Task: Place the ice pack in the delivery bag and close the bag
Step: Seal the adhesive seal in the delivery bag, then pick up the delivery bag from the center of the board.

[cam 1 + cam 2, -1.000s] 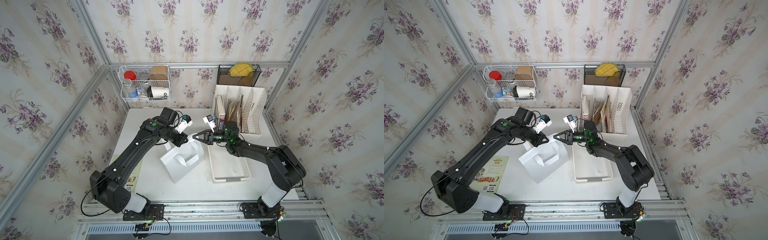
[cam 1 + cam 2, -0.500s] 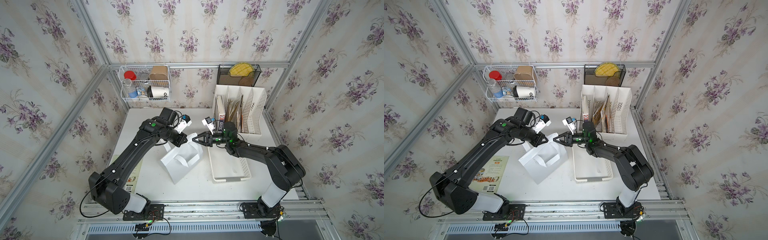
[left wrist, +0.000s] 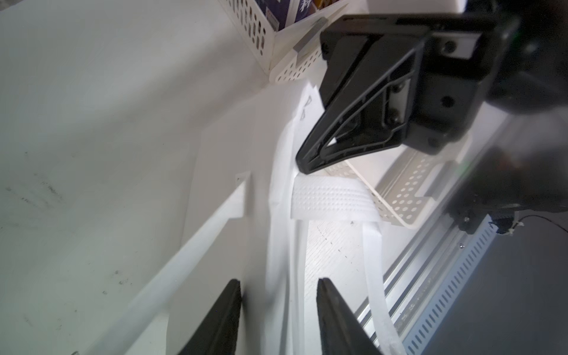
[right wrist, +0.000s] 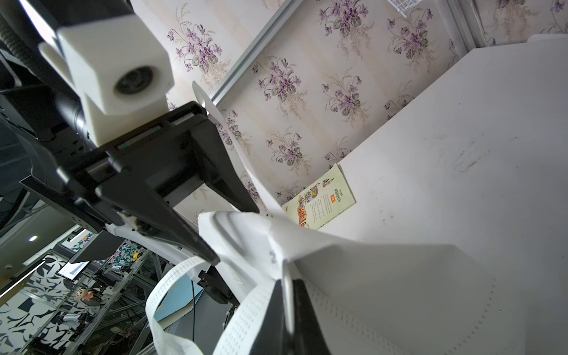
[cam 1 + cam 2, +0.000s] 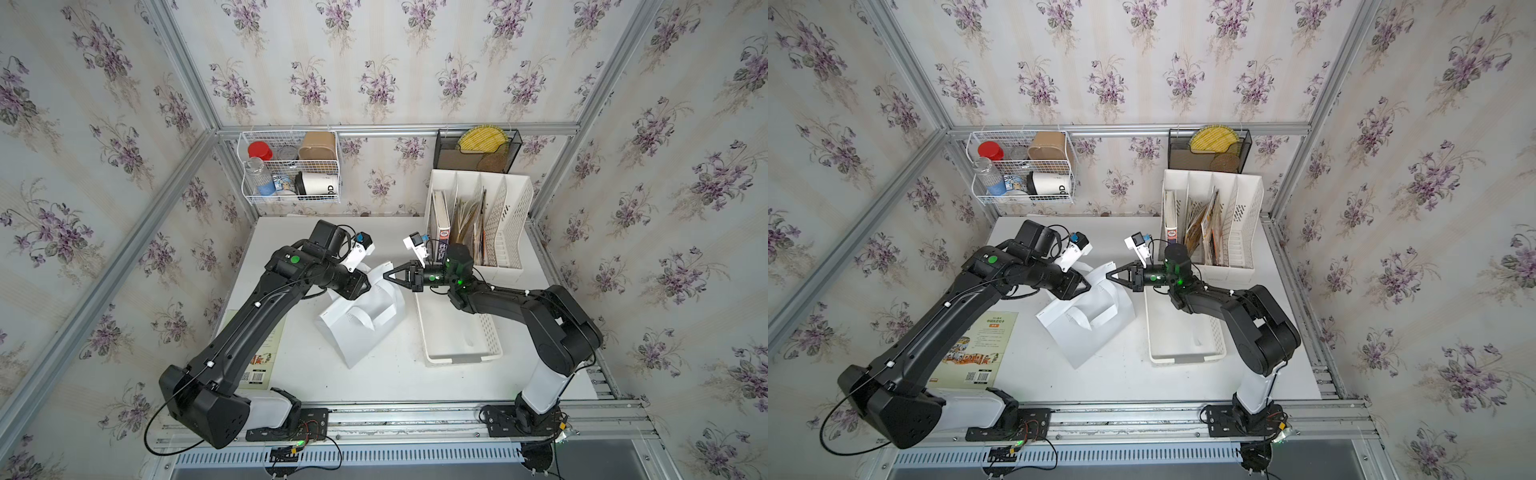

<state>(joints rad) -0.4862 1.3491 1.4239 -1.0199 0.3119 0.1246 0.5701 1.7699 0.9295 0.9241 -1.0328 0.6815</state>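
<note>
White fabric runs between the parted jaws of my left gripper [image 3: 278, 287], nothing clamped; the delivery bag [image 5: 361, 328] is upright between my arms, its rim held well above the table; my right gripper [image 4: 289, 295] is pinched tight on its rim. I judge I should pinch the facing rim, then draw both sides apart gently to open the mouth; the ice pack I cannot see anywhere.

- delivery bag [image 5: 361, 332]: 1, mid-tabletop [image 5: 374, 386].
- white perforated basket [image 5: 457, 358]: 1, toward the right edge.
- white file organiser [image 5: 517, 216]: 1, back right corner.
- booklet [image 5: 971, 353]: 1, at the left edge.
- wall racks: 2, namely white wire rack [image 5: 286, 133] and black mesh rack [image 5: 444, 160].
</note>
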